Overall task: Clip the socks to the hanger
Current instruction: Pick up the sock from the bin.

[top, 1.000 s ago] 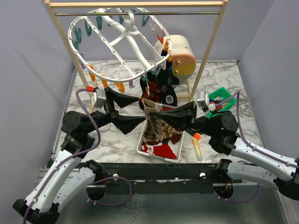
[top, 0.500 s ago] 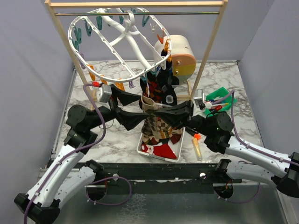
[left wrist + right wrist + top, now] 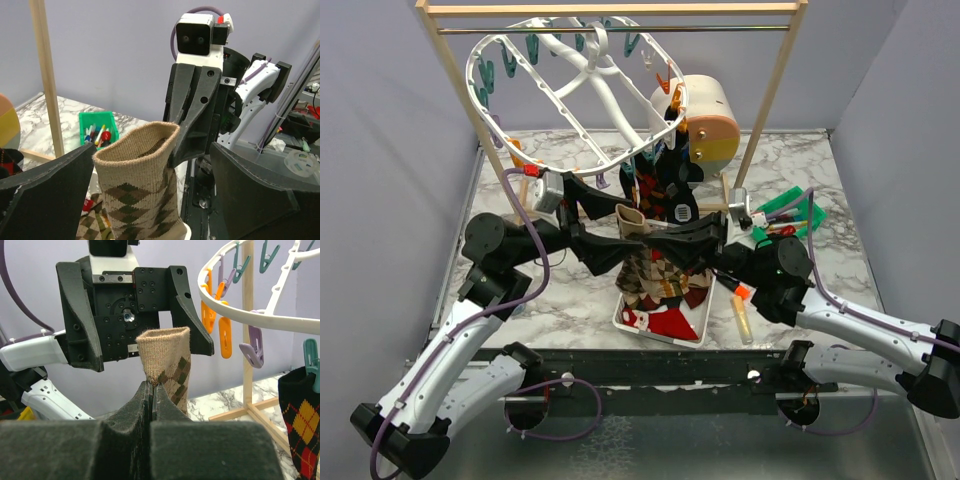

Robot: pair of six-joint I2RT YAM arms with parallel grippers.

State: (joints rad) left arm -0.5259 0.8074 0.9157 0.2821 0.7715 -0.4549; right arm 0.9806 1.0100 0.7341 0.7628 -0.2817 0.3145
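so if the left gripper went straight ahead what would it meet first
The cuff of the tan argyle sock, in line with the gap between the open fingers of the left gripper. Just behind it is the right gripper, shut on that cuff; exact depth is unclear.

Sock (image 3: 632, 218) between left gripper (image 3: 623, 238) and right gripper (image 3: 658, 240)
We see it over the tray (image 3: 620, 318) at the near edge, hanger (image 3: 582, 72) behind.
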